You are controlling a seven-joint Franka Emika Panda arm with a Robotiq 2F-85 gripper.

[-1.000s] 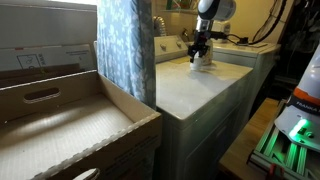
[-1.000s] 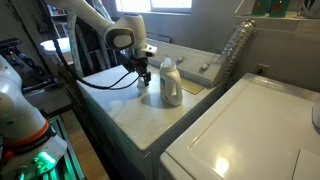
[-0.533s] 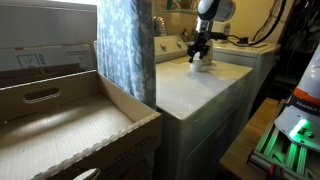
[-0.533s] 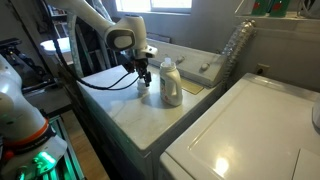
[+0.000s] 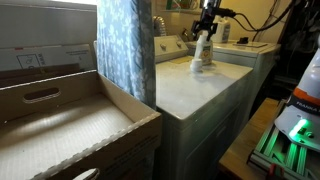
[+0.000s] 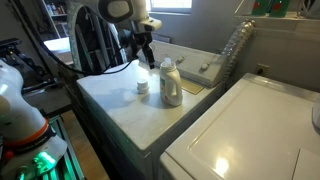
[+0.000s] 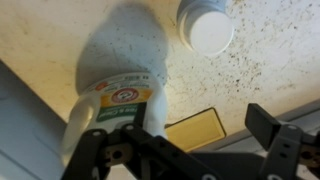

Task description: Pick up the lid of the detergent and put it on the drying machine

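The lid [image 6: 143, 87], a small round whitish cap, sits on the flat white top of the drying machine [image 6: 115, 105], just beside the detergent [image 6: 171, 82], a whitish bottle with a yellow-orange label. My gripper [image 6: 146, 45] hangs well above them, open and empty. In the wrist view the lid [image 7: 209, 27] lies at the upper right and the detergent [image 7: 115, 85] stands at the left, with my gripper [image 7: 178, 135] spread wide over the surface. In an exterior view the detergent [image 5: 203, 52] stands on the drying machine [image 5: 190, 88] under the gripper [image 5: 207, 18].
A yellow pad [image 7: 195, 130] lies beside the bottle. A second white appliance [image 6: 250, 130] stands next to the machine. A cardboard box [image 5: 60, 120] and a patterned curtain [image 5: 125, 50] fill the near side. The machine's back console [image 5: 170, 48] rises behind.
The gripper opened, let go of the lid on the machine top and rose straight up. The lid stays beside the bottle.
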